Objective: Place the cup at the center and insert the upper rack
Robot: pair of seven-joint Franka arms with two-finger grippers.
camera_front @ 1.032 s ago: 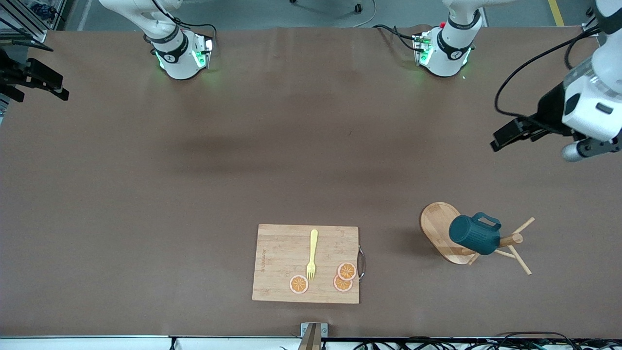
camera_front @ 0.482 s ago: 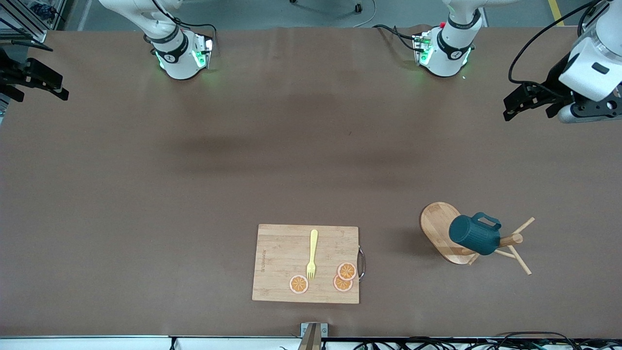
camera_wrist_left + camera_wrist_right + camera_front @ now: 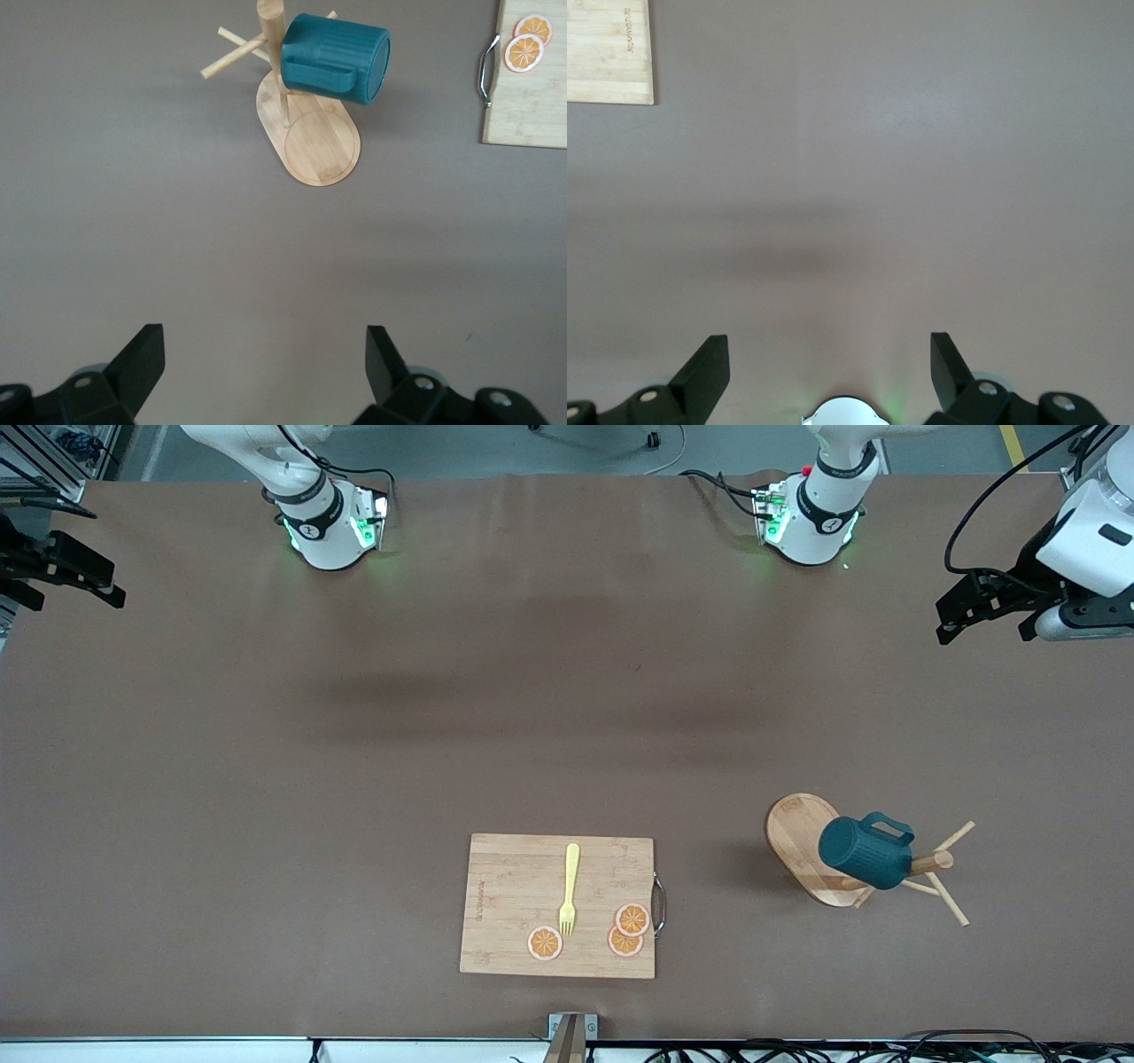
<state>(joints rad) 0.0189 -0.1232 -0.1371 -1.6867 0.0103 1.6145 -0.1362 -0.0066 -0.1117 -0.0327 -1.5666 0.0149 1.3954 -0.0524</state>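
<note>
Left gripper (image 3: 961, 611) and right gripper (image 3: 66, 571) hover, jaws spread.

text: none legible | cutting board (image 3: 518, 903): small burned-in mark near one edge, unreadable

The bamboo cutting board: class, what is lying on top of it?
On the cutting board lie a yellow fork and three orange slices, two overlapping near its metal handle. Whatever is beneath the board is covered.

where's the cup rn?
The dark teal ribbed mug hangs on the light wooden mug tree, toward the left arm's end, beside the bamboo cutting board.
</note>
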